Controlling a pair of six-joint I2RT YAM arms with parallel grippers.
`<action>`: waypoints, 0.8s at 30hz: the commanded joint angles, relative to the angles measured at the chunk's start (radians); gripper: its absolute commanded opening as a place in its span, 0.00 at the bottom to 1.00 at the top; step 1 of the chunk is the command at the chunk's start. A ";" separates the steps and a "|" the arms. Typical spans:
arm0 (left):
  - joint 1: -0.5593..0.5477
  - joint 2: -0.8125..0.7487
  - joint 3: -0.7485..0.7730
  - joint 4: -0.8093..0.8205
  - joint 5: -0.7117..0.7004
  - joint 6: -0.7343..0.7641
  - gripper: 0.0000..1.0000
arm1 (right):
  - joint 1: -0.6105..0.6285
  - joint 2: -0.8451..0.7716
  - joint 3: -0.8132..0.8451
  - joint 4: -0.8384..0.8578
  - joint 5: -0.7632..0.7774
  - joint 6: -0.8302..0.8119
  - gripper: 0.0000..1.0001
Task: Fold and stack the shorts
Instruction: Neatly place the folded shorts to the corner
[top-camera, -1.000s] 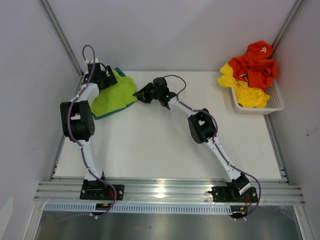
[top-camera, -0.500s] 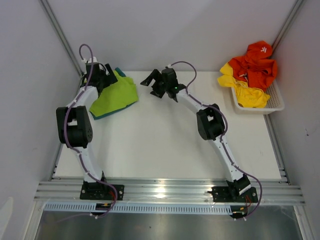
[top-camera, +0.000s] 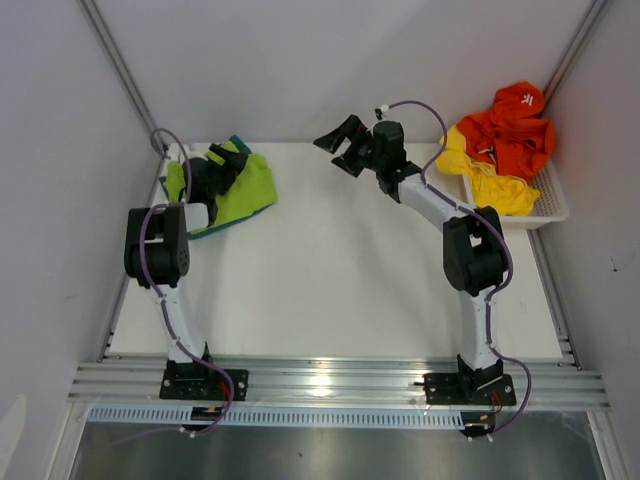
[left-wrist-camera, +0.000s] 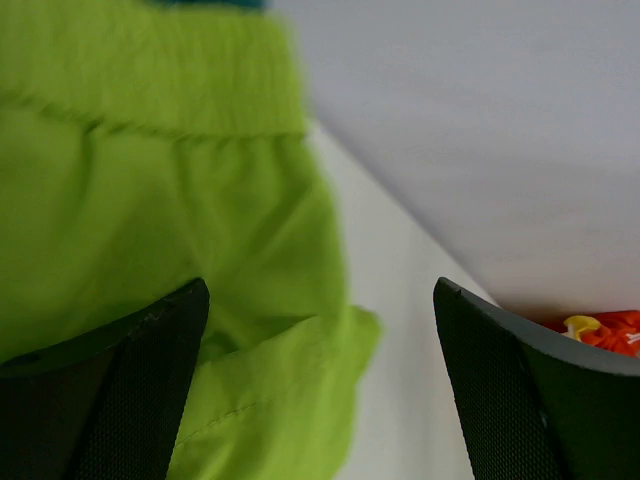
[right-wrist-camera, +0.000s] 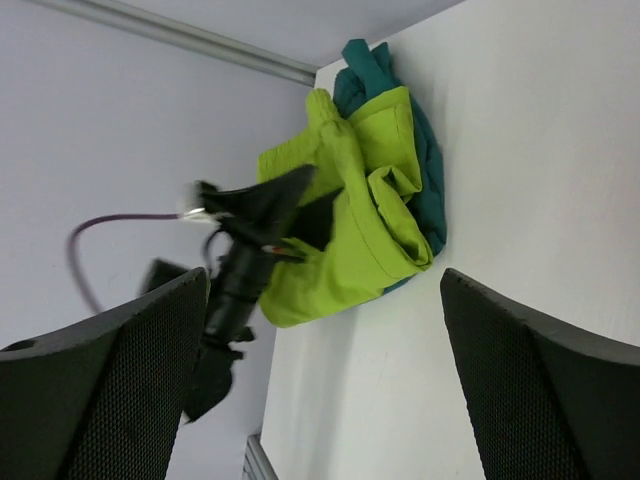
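Note:
The lime green shorts (top-camera: 250, 192) lie folded at the table's back left corner, on top of the teal shorts (top-camera: 238, 143), which show only as edges around them. My left gripper (top-camera: 228, 162) hovers open over the lime pile. In the left wrist view the lime shorts (left-wrist-camera: 170, 220) spread beneath the open left gripper (left-wrist-camera: 320, 400), and nothing is pinched. My right gripper (top-camera: 338, 148) hangs open and empty above the back middle of the table. The right wrist view looks back at the lime shorts (right-wrist-camera: 360, 210), the teal shorts (right-wrist-camera: 432, 170) and the open left gripper.
A white basket (top-camera: 553, 205) at the back right holds orange clothes (top-camera: 515, 125) and yellow clothes (top-camera: 495, 185). Grey walls close in the left, back and right sides. The left arm (right-wrist-camera: 240, 270) stretches along the left wall.
My right gripper has opened, left the edge of the lime shorts and swung up toward the back right. The left gripper has shifted over the pile.

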 joint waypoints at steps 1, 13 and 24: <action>-0.004 0.094 -0.018 0.124 0.036 -0.159 0.94 | -0.014 -0.098 -0.084 0.077 -0.036 -0.019 0.99; 0.000 0.042 0.065 0.033 0.050 -0.078 0.94 | -0.030 -0.199 -0.177 0.057 -0.094 -0.095 0.99; 0.003 -0.332 0.001 -0.337 -0.136 0.194 0.97 | -0.031 -0.442 -0.408 0.002 -0.076 -0.227 0.99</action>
